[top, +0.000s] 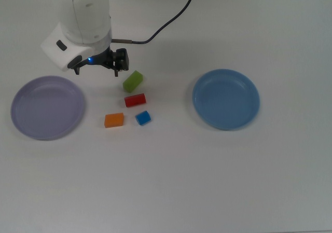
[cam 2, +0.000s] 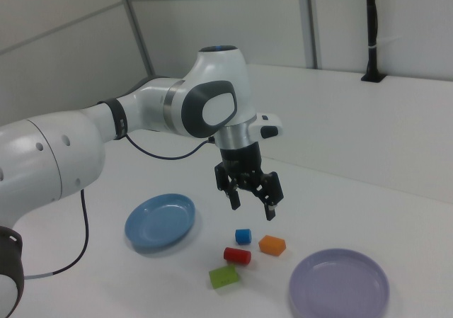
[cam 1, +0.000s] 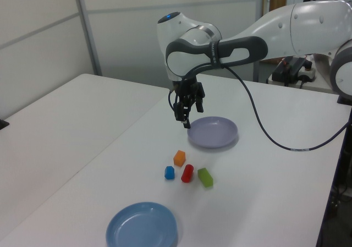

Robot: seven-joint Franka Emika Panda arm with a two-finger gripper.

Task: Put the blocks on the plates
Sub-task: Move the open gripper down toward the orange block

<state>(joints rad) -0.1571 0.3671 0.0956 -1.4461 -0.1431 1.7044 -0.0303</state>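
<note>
Bright even light, soft shadows, sharp focus

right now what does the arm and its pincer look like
A white arm with glossy rounded shells and dark grey joint bands. The pincer is black with two fingers, a small blue light glows beside it, and a black cable hangs off the wrist.

Overhead view, two opposed side views

This looks like a robotics lab rather than a home or shop — a white Franka arm (cam 1: 286, 32) with a trailing black cable (cam 1: 275, 131) stands at a plain white surface (top: 207, 181). Bare pale wall panels with metal framing (cam 2: 134, 27) enclose the space, and in the left view more equipment sits on another bench (cam 1: 291, 71) behind — partly hidden.
</note>
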